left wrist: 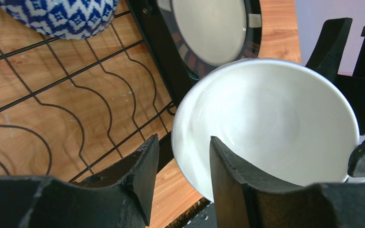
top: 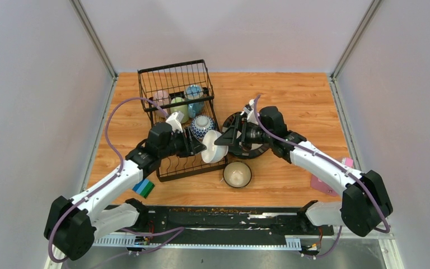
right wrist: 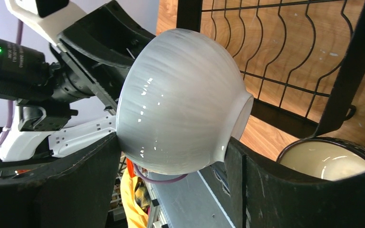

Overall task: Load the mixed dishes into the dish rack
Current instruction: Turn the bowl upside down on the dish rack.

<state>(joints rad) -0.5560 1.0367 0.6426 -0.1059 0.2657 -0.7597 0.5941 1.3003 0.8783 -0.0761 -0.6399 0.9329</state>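
Your right gripper (right wrist: 171,145) clamps one white bowl (right wrist: 180,95), axis sideways, mouth facing your left gripper (left wrist: 183,147), whose fingers stand apart astride the rim. Beyond those: one blue-patterned bowl (top: 202,125), three mugs (top: 179,107) in the dish rack (left wrist: 159,52).

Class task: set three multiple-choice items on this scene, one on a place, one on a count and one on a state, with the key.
1. Where is the blue-patterned bowl? A in the dish rack; B on the bare table; C on a plate.
2. How many mugs stand in the rack's basket? A one; B three; C five.
3. The white bowl is: A flat on the table; B stacked inside another bowl; C held by the right gripper.
Key: 1 A, it sits on the rack's wires. 2 B, pink, green and blue. 3 C, the gripper's fingers clamp its sides.
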